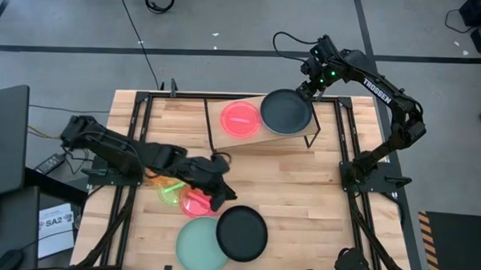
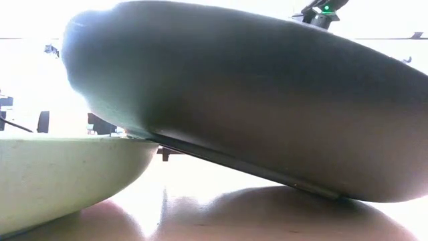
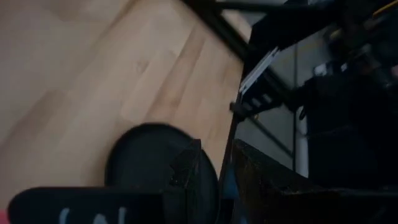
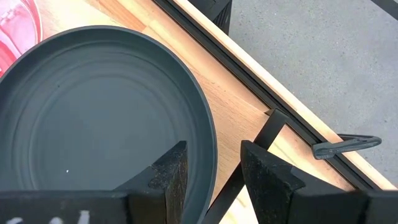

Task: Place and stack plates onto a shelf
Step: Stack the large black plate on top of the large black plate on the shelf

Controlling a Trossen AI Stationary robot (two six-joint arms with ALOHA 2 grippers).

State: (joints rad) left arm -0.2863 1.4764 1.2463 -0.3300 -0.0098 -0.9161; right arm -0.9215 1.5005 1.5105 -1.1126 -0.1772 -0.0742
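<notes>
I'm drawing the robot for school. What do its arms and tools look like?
Draw two black, jointed arms. The right arm has white letters on it, a small green light glowing near its wrist, and a thin black cable looping behind. The left arm is plain black. Each tool, like the right tool, ends in two chunky, dark, rough-looking fingers.

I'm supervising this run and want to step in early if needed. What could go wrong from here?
1. The right gripper straddles the rim of the black plate on the slanted shelf; letting go may let it slide downhill.
2. That plate looks to overlap the red plate beside it, so it may sit unevenly.
3. The left gripper is high over the pink plate beside the neon-green plate; a pickup could nudge the neighbour.
</notes>
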